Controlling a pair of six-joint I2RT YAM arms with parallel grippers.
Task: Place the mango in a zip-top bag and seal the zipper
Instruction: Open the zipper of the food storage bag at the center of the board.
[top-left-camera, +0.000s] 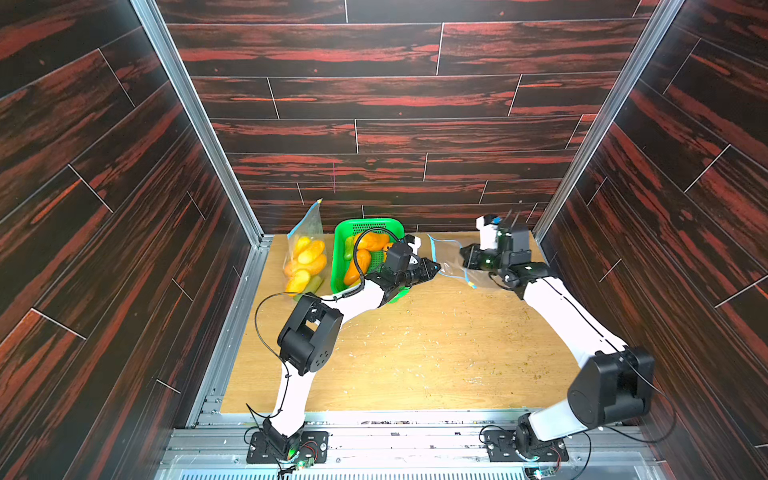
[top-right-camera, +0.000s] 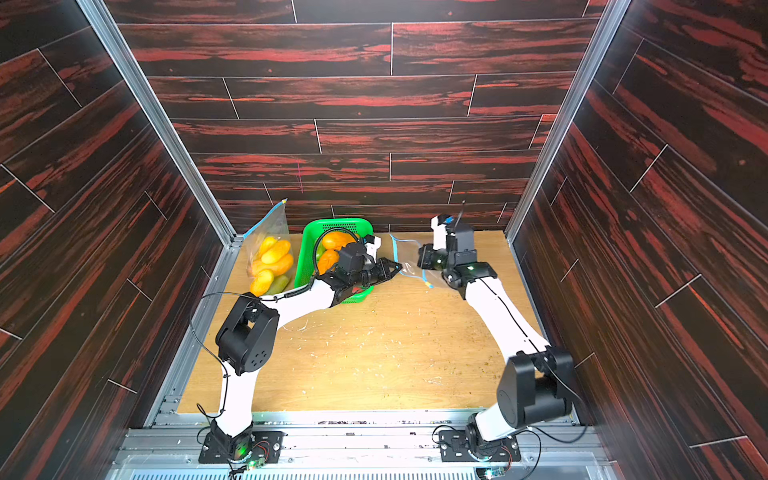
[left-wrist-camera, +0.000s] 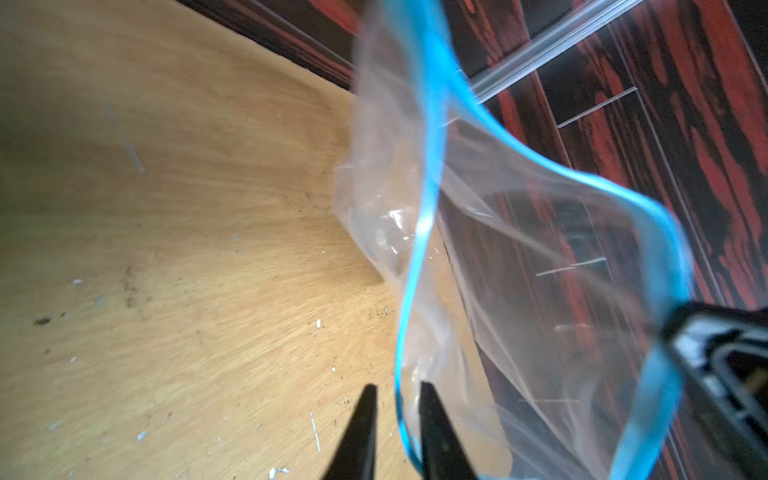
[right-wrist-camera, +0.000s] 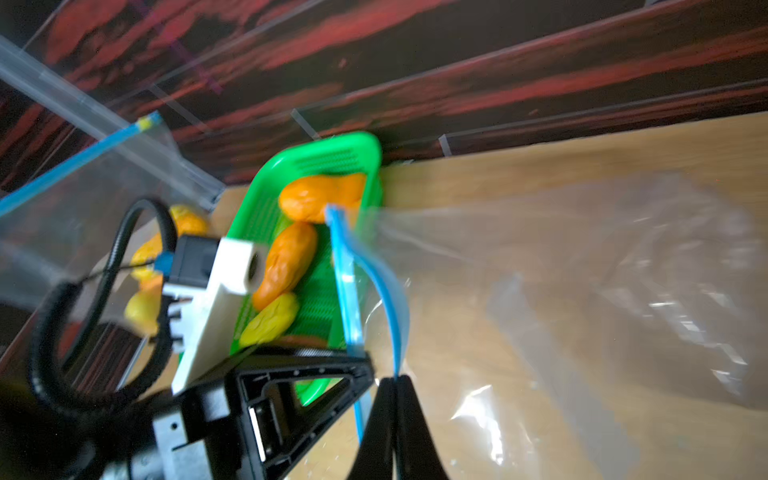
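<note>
Right gripper (right-wrist-camera: 397, 380): fingers pressed together on the blue zipper rim of the clear zip-top bag (right-wrist-camera: 582, 291), whose mouth gapes well above the table (top-left-camera: 415, 353). Left gripper (left-wrist-camera: 397, 386): fingers narrowly apart astride the opposite rim; whether they pinch it cannot be told. Mangoes (right-wrist-camera: 286, 266) lie in the green basket (right-wrist-camera: 365, 145) beside the bag. A second bag (top-left-camera: 309, 226), filled with fruit, leans in the far left corner.
</note>
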